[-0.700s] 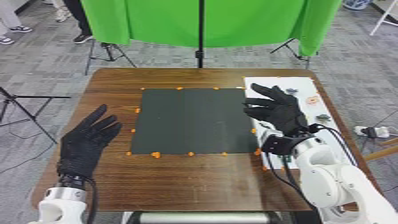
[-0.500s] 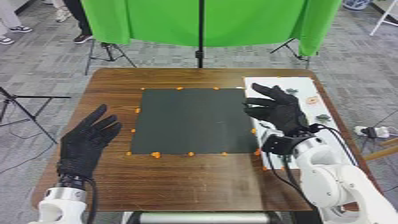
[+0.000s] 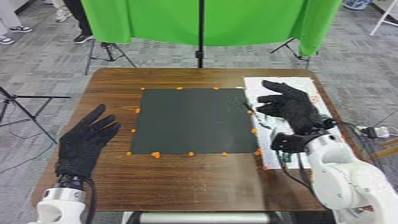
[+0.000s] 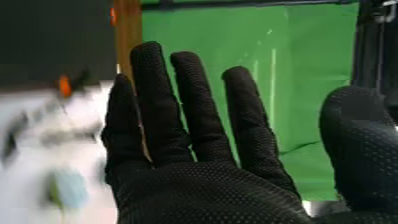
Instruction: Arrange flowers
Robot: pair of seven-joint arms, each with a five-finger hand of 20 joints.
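Fingers of the right hand (image 4: 158,100) stand straight and spread, the thumb (image 4: 360,145) well apart from them, with nothing pinched between; that leaves room to close round something slim such as a stem.

Taking the dark mat's centre as the clock, with twelve at the far edge, the brown table (image 3: 195,190) runs out all round. The dark mat (image 3: 191,120) lies flat on it, likely kept bare as the place for the arrangement. Along its three o'clock side runs a white sheet (image 3: 300,82), which probably serves as the supply area, so the right hand can pick without crossing over. That hand is above this sheet, between two and three o'clock, apparently placed to choose or line up a pick. Between eight and nine is the left hand (image 3: 89,132), its fingers extended and somewhat spread, holding nothing; off to that side, it keeps out of the way.

As for the flowers, a small pinkish-orange piece (image 3: 314,99), perhaps a bloom, is on the sheet near three o'clock, beyond the right hand. A slender dark piece (image 3: 248,106), maybe a stem, is between two and three, where mat and sheet meet; if it is one, a low, careful pinch would suit it. Smallest are the orange markers (image 3: 155,155) round the mat, presumably fixing its edges.
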